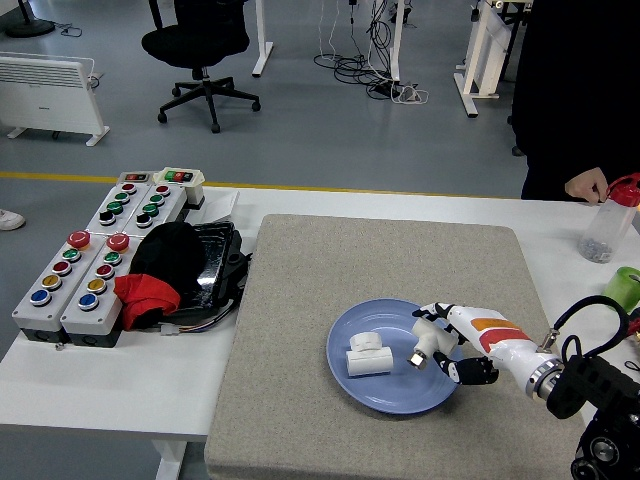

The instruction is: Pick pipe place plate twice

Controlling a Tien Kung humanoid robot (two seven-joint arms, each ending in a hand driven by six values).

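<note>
The robot's white right hand [447, 345] grasps a white plastic pipe fitting [421, 353] above the round blue plate [392, 398], beside one already delivered [366, 355]; releasing comes next.

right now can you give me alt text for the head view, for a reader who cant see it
The robot's right hand reaches in from the right over a blue plate on a grey mat, fingers curled around a small white pipe piece. Another white pipe piece already lies on the plate. A person's hand rests near a clear bottle at the far right.
</note>
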